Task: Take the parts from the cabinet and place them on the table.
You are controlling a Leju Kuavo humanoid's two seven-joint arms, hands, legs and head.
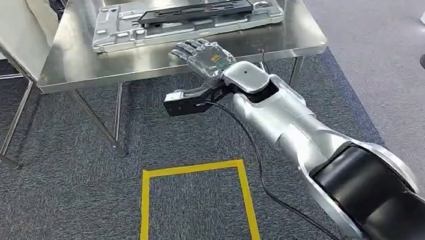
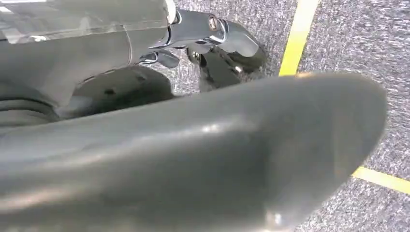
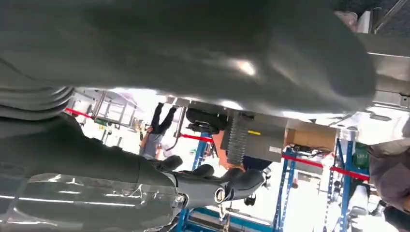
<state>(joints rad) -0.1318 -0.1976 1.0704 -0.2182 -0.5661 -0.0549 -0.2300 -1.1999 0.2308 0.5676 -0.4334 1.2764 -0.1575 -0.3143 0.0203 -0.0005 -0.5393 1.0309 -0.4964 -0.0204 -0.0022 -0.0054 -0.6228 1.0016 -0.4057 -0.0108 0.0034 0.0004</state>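
Right hand [image 1: 199,54] raised at the near edge of the steel table [image 1: 71,69], palm empty, fingers apart and lightly curved over the tabletop rim. The parts lie along the near-to-middle part of the tabletop: a wide grey stamped panel [image 1: 128,36] with a long black bar [image 1: 198,11] resting on top of it, running parallel to the far edge. The panel appears to be thin rigid sheet metal, probably light for its span but awkward and slick, with edges that may be sharp; a hold on a long flanged edge near mid-length would likely balance it best. The left hand [image 2: 212,34] hangs above the carpet beside yellow floor tape [image 2: 297,38]; its finger state cannot be told.
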